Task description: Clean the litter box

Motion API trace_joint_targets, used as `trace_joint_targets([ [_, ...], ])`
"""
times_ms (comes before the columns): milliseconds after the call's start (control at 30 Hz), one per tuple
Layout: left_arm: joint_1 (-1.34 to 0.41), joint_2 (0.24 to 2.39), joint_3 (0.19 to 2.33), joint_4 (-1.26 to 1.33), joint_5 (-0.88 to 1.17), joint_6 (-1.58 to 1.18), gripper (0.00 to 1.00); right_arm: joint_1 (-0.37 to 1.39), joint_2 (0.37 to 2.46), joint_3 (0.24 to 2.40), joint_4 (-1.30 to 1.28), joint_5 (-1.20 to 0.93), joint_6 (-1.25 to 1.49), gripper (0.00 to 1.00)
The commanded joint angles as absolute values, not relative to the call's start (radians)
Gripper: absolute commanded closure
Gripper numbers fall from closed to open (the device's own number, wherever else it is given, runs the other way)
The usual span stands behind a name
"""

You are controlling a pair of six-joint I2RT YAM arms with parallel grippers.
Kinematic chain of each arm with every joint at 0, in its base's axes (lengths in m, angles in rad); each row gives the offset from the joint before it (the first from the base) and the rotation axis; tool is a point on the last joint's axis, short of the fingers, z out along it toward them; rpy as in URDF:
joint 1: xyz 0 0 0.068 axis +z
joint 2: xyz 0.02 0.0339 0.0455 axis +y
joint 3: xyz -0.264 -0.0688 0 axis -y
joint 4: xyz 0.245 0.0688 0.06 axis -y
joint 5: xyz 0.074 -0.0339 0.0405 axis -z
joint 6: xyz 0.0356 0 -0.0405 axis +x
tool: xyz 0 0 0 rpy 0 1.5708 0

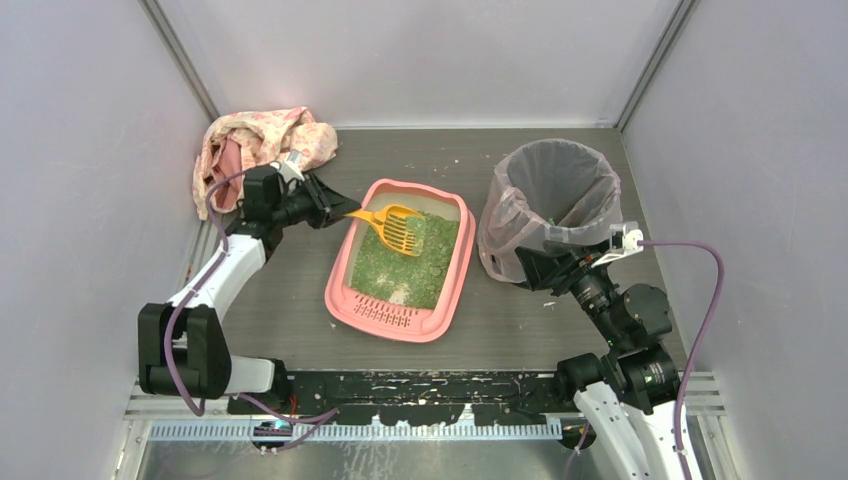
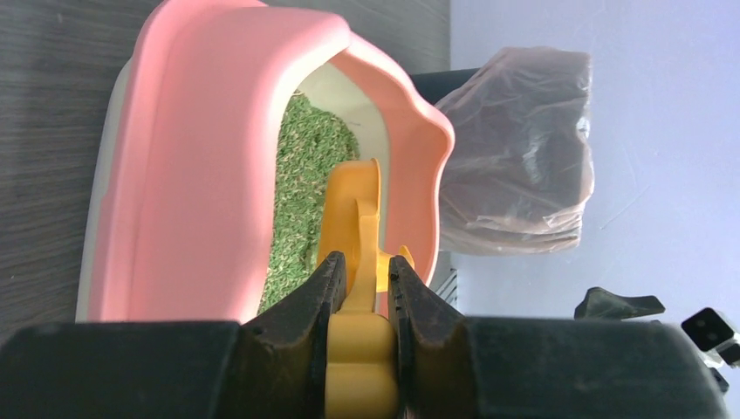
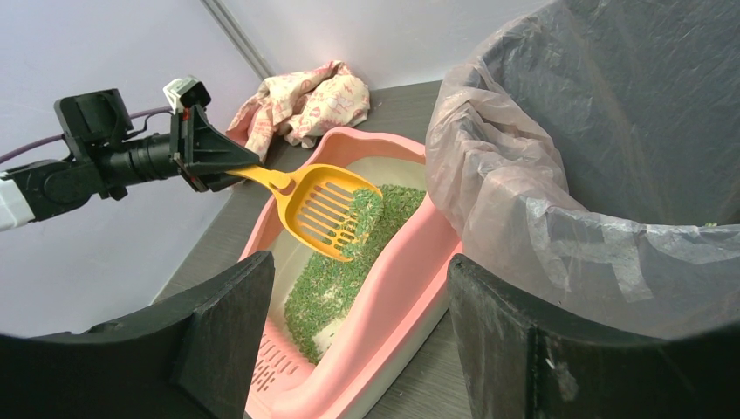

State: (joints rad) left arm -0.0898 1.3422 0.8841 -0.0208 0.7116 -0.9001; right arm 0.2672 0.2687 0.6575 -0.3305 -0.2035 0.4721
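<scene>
Left gripper [image 2: 365, 269] clamps scoop [image 3: 327, 214] (in litter box [image 1: 385, 315])

Locate the litter box [image 1: 343, 262] centred on the table [image 1: 280, 290], granules [image 1: 400, 268] in it and the scoop [image 1: 398, 228] over its far end, the bin [image 1: 500, 225] just right of it, the cloth [image 1: 262, 138] in the far-left corner.

Bright even light, faint soft shadows, near foreground blurred
</scene>
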Motion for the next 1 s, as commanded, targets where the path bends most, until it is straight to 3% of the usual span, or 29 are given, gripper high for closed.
trace_joint_targets([
  [0,-0.075,1.299,0.887,0.102,0.768,-0.947,1.00,0.272,0.287,0.678,-0.301,-0.198,0.457,0.23],
  [267,-0.086,1.252,0.947,-0.129,0.643,-0.735,1.00,0.272,0.300,0.673,-0.289,-0.213,0.462,0.23],
  [633,-0.225,1.244,1.216,-0.504,0.362,-0.460,1.00,0.272,0.352,0.683,-0.208,-0.276,0.540,0.23],
  [967,-0.306,1.321,1.237,-0.410,0.344,-0.462,1.00,0.272,0.449,0.730,-0.168,-0.307,0.548,0.23],
])
